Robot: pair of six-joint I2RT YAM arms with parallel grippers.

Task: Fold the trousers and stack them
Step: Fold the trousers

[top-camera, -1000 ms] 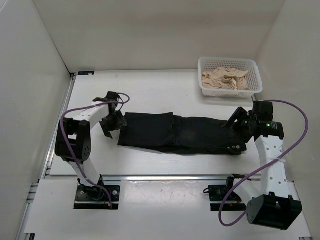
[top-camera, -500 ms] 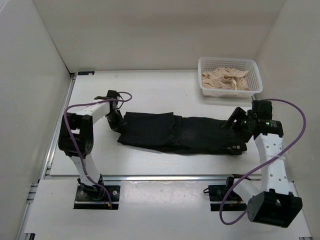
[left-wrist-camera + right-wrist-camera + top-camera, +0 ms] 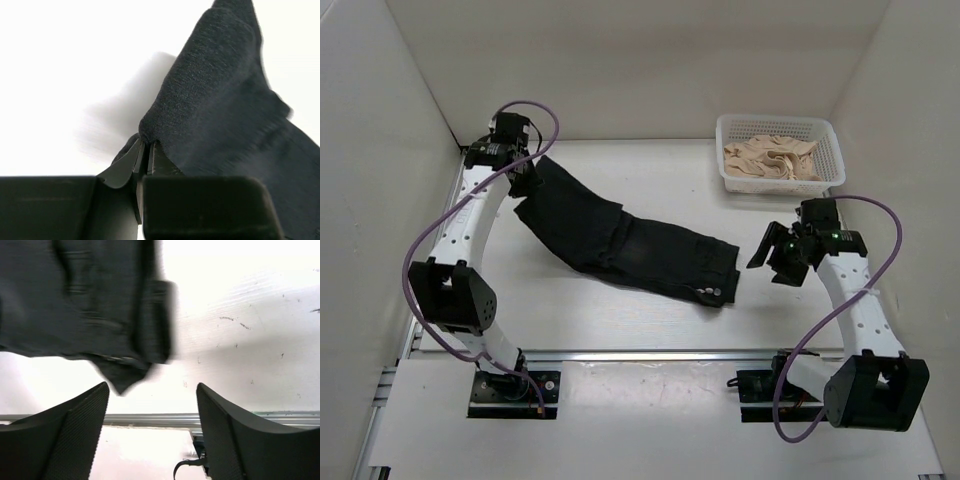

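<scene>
Black trousers (image 3: 630, 245) now lie diagonally, upper left to centre; my left gripper (image 3: 527, 178) has clamped the leg end and dragged it there; right gripper (image 3: 770, 264) hangs wide open, empty; I judge the fold begun.

black trousers (image 3: 630, 245) diagonal on table
</scene>
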